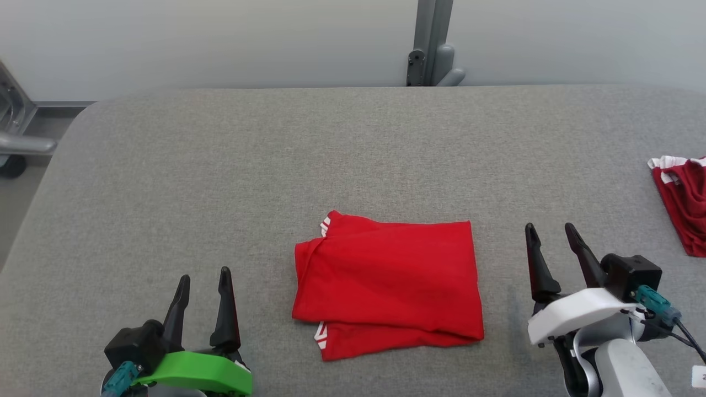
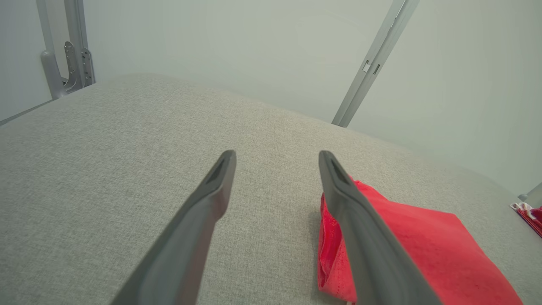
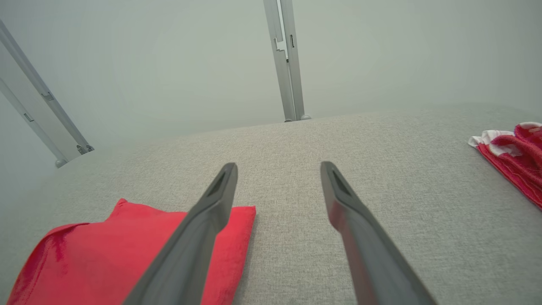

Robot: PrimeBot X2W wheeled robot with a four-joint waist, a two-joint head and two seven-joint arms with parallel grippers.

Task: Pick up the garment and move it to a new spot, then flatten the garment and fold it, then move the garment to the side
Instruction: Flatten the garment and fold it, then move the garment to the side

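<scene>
A red garment with white trim lies folded into a rectangle near the front middle of the grey padded table. My left gripper stands open to the garment's left, a hand's width from it, holding nothing. My right gripper stands open to the garment's right, also apart from the cloth. In the left wrist view the folded garment lies just beyond the right finger of the left gripper. In the right wrist view the garment lies at lower left, partly behind the left finger of the right gripper.
A second red and white cloth lies bunched at the table's right edge; this cloth also appears in the right wrist view. A grey metal post stands behind the table's far edge. A metal frame sits off the left corner.
</scene>
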